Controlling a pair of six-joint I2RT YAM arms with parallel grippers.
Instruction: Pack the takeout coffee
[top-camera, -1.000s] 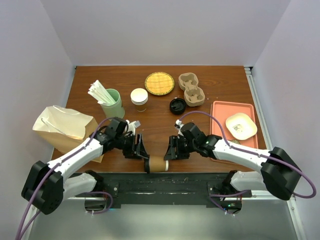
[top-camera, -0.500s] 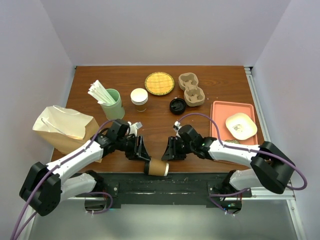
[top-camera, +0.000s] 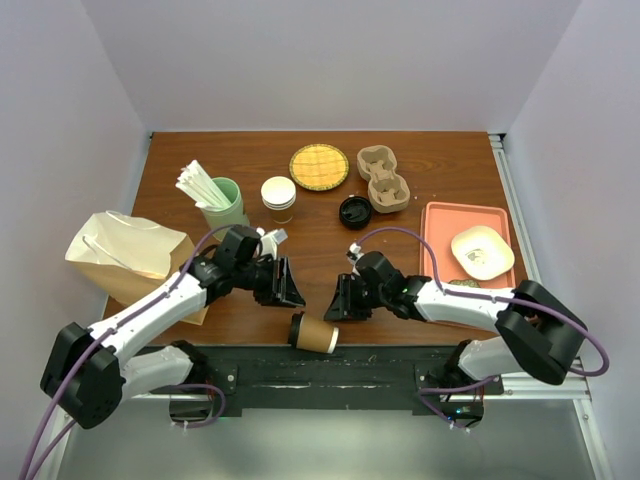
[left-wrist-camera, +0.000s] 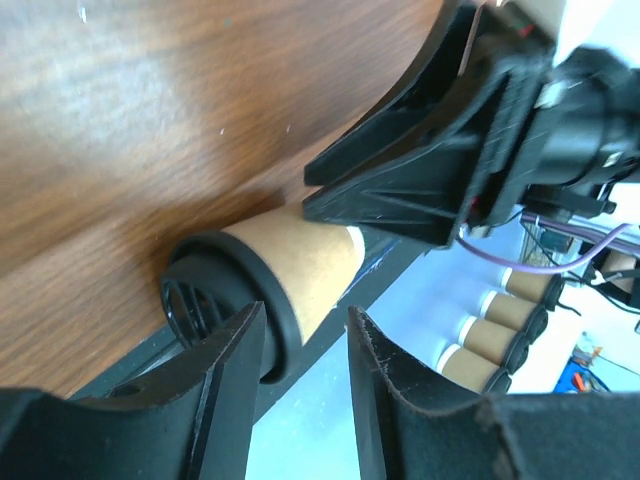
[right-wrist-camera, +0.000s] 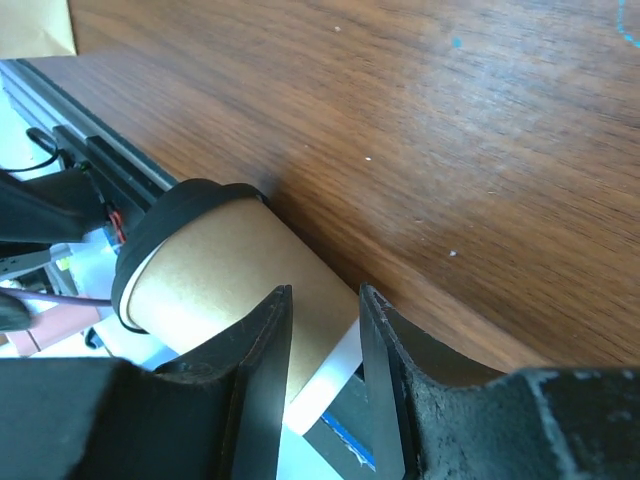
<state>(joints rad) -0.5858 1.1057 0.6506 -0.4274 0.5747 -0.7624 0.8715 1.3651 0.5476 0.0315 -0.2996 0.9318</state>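
Observation:
The takeout coffee (top-camera: 315, 334), a brown kraft cup with a black lid, lies on its side at the table's near edge, lid pointing left. It also shows in the left wrist view (left-wrist-camera: 290, 260) and in the right wrist view (right-wrist-camera: 220, 265). My left gripper (top-camera: 290, 288) is open and empty, just beyond the cup on its far left side, with its fingertips (left-wrist-camera: 240, 330) by the lid. My right gripper (top-camera: 335, 308) is open a little and empty, its fingertips (right-wrist-camera: 275, 320) just above the cup's base end. Neither holds the cup.
A brown paper bag (top-camera: 125, 255) lies at the left. A pale green cup of white sticks (top-camera: 222, 205), a white-lidded cup (top-camera: 279, 197), a loose black lid (top-camera: 354, 211), a pulp cup carrier (top-camera: 384, 178) and a yellow disc (top-camera: 319, 166) stand farther back. A pink tray (top-camera: 435, 215) is at the right.
The cup has slid a little nearer the table's front edge. My left gripper has drawn back from it toward the far side. My right gripper has barely moved.

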